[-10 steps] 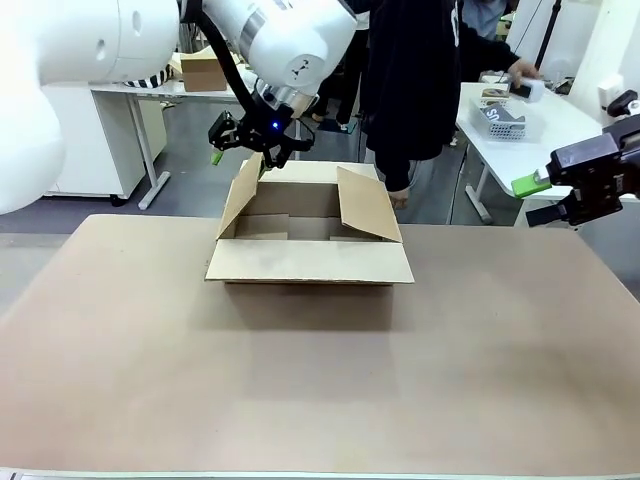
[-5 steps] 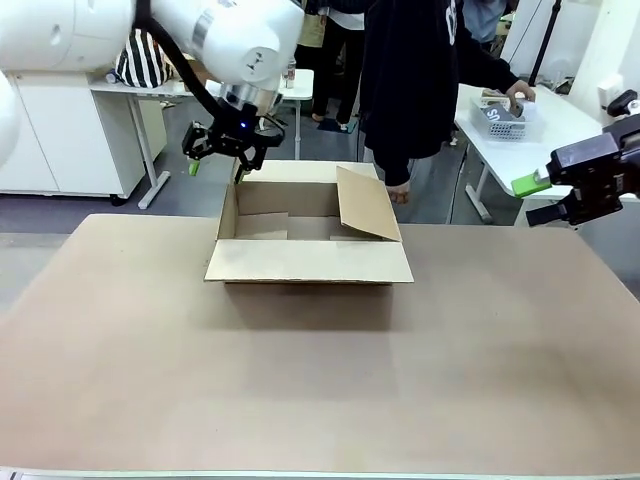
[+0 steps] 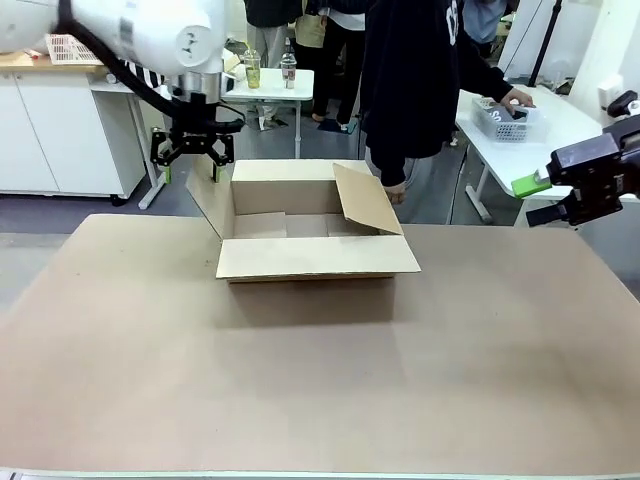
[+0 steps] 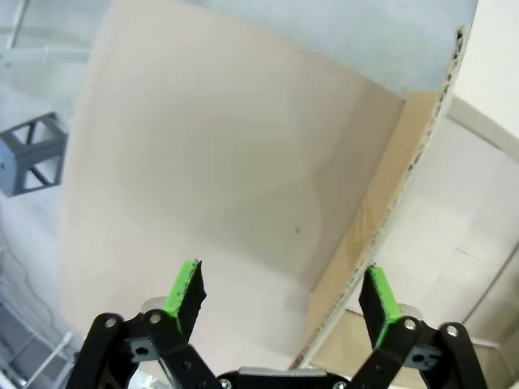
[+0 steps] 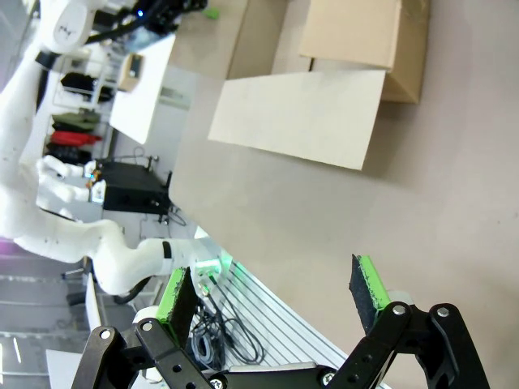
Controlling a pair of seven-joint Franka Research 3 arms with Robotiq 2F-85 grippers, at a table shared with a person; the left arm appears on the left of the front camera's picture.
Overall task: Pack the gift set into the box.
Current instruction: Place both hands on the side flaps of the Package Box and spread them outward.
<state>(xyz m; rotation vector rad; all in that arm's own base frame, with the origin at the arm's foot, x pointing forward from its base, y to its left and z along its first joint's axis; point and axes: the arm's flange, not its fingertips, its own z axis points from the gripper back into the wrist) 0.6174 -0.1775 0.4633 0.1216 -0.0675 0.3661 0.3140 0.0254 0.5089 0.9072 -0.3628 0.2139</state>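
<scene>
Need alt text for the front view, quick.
An open cardboard box sits on the table. The left gripper hangs open over its left flap; the right gripper is open off to the right. A person stands behind the box.

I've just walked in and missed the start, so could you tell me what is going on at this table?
The box sits on the table with its flaps up. The left gripper is open at the top edge of the box's left flap, which leans outward. The right gripper hangs open off to the right, holding nothing. Behind the box a person stands with a hand at a basket on a side table.
</scene>
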